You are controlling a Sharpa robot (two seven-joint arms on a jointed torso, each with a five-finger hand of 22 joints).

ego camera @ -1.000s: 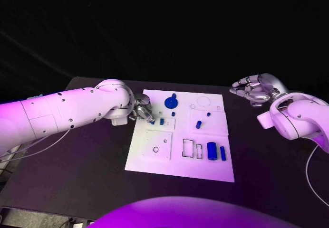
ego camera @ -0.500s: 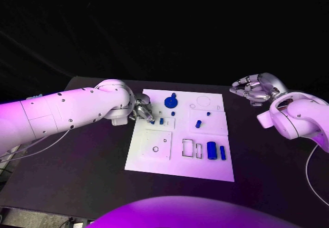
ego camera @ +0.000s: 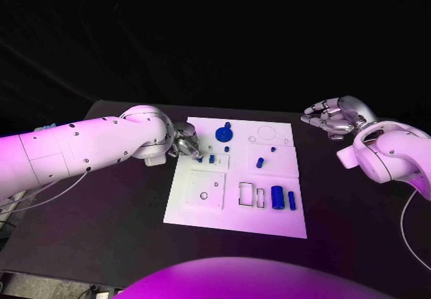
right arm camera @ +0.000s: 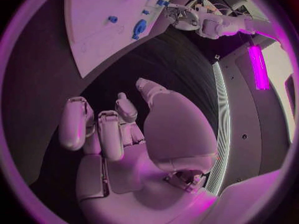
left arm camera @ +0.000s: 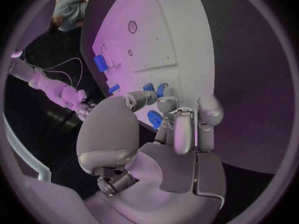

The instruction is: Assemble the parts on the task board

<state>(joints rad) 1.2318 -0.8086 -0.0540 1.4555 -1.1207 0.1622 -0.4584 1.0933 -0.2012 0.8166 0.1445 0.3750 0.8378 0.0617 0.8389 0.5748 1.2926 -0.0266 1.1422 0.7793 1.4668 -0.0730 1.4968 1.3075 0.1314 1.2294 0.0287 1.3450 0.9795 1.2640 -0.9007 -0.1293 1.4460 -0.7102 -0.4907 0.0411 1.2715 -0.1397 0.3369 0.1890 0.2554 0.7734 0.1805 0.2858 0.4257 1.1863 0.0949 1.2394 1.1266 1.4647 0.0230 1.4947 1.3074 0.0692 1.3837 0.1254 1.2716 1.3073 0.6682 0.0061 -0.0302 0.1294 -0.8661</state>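
Observation:
The white task board (ego camera: 235, 215) lies mid-table. My left hand (ego camera: 186, 146) hovers at the board's far left edge, its fingertips (left arm camera: 166, 104) right at two small blue parts (ego camera: 205, 159) that stand side by side (left arm camera: 155, 88). Whether it pinches one is hidden. A round blue gear-like part (ego camera: 225, 133) sits just right of that hand. A small blue peg (ego camera: 260, 163) lies mid-board, and a blue cylinder (ego camera: 278, 197) with a thinner bar (ego camera: 292, 200) lies near the front right. My right hand (ego camera: 332, 117) hangs off the board's far right corner, loosely curled and holding nothing (right arm camera: 112, 129).
The board carries outlined recesses: a square plate (ego camera: 205, 190) at front left, rectangular slots (ego camera: 250, 194) beside the cylinder, and a ring outline (ego camera: 266, 132) at the back. Bare black table (ego camera: 108, 205) surrounds the board on every side.
My left arm has shifted very slightly while its fingertips stay at the two small blue parts. The right hand and the other parts have not moved.

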